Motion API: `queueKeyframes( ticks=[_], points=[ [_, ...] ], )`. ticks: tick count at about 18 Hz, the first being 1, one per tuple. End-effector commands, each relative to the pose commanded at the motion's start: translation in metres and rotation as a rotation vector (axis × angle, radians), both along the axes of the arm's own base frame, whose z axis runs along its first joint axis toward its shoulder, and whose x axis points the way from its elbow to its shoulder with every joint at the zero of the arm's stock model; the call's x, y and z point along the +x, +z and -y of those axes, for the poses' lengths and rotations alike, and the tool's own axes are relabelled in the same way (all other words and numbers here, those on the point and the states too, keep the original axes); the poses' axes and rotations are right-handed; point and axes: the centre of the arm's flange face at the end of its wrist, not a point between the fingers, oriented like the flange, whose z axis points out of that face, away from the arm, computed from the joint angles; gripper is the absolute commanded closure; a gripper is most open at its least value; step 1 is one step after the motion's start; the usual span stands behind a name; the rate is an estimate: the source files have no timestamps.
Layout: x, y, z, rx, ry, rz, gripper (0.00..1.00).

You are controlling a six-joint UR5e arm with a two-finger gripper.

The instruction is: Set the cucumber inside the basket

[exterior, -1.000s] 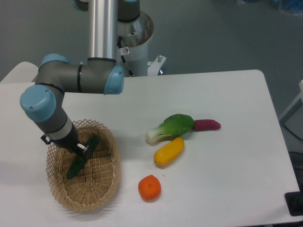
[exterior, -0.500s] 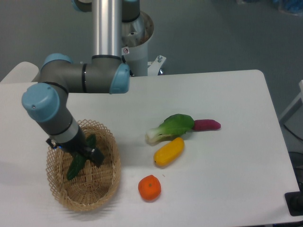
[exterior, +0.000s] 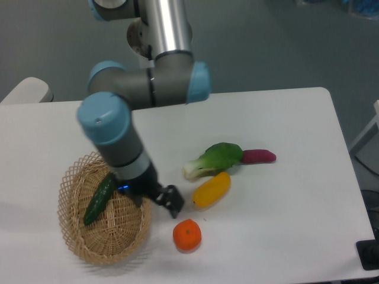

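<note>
Nearest the camera, the orange sits on the table just below and right of the gripper, whose fingers carry nothing and are parted. Well to their left the cucumber lies loose and slanted inside the basket, so the placing looks done; farther right are the yellow vegetable, the leafy green and a purple piece

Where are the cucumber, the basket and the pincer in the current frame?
cucumber (exterior: 100,199), fixed camera, middle of its dark green body.
basket (exterior: 72,175), fixed camera, upper-left lattice rim.
pincer (exterior: 173,203), fixed camera, between its black fingertips, right of the basket.
</note>
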Motion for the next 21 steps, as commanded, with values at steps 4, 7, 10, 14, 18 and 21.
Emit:
queueKeyframes(
  ticks=[4, 7, 10, 14, 18, 21],
  points=[
    [-0.043, 0.016, 0.043, -0.081, -0.177, 0.014, 0.00],
    [-0.077, 0.021, 0.075, -0.111, -0.253, 0.016, 0.00],
    [-0.111, 0.031, 0.112, -0.098, -0.330, 0.042, 0.00],
    [-0.143, 0.034, 0.148, -0.113, -0.446, 0.050, 0.00],
    [-0.147, 0.029, 0.153, -0.122, -0.450, 0.058, 0.00],
    [-0.143, 0.030, 0.150, -0.122, -0.456, 0.057, 0.00]
  ],
)
